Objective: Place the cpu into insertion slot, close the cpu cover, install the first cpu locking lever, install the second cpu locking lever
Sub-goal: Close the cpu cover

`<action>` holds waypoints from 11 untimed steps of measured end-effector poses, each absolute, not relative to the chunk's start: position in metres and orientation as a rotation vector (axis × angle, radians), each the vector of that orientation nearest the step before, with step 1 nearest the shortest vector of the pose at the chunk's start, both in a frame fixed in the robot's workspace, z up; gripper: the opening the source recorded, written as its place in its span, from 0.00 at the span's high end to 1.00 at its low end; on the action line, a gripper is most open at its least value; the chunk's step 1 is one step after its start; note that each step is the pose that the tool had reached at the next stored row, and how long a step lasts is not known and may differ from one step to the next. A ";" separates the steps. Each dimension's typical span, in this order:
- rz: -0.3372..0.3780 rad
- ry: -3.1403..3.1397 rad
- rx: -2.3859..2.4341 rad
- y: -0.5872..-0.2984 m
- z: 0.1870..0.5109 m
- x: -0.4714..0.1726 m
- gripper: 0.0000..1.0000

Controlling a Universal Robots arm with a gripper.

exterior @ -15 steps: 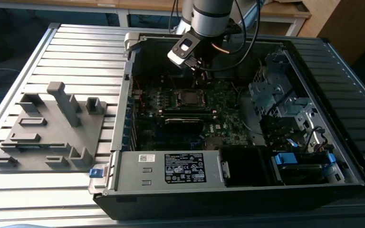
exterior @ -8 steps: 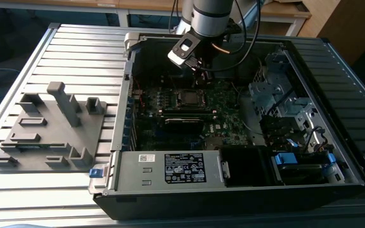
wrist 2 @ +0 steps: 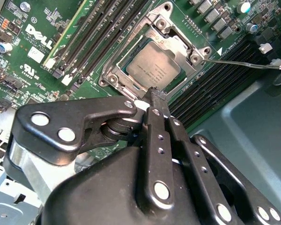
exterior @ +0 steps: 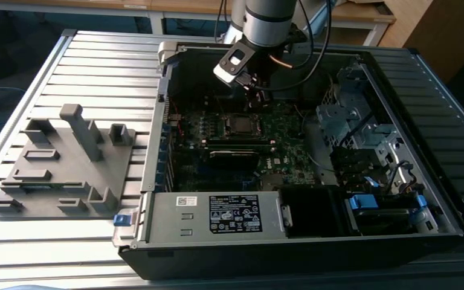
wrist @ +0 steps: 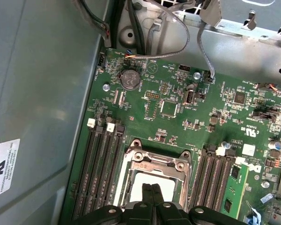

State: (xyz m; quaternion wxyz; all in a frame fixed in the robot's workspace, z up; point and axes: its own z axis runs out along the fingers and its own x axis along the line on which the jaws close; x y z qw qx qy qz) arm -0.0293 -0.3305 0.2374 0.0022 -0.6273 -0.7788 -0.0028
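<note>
1 cpu [wrist 2: 153,64], 1 cpu cover [wrist 2: 174,37], 1 claw [wrist: 152,188], 1 motherboard [wrist: 225,79]

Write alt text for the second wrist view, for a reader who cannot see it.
A black gripper, shut, points at a square silver-grey cpu framed by a silvery metal cover on a green motherboard. A thin metal lever juts out beside it.
</note>
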 end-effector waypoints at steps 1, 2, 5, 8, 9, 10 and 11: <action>-0.009 -2.446 -1.965 -0.330 0.237 -0.029 0.90; -0.009 -2.447 -1.963 -0.330 0.237 -0.029 0.90; -0.009 -2.448 -1.962 -0.330 0.237 -0.029 0.90; -0.009 -2.448 -1.962 -0.330 0.237 -0.029 0.90; -0.009 -2.448 -1.962 -0.330 0.237 -0.029 0.90; -0.009 -2.448 -1.962 -0.330 0.237 -0.029 0.90; -0.009 -2.448 -1.962 -0.330 0.237 -0.029 0.90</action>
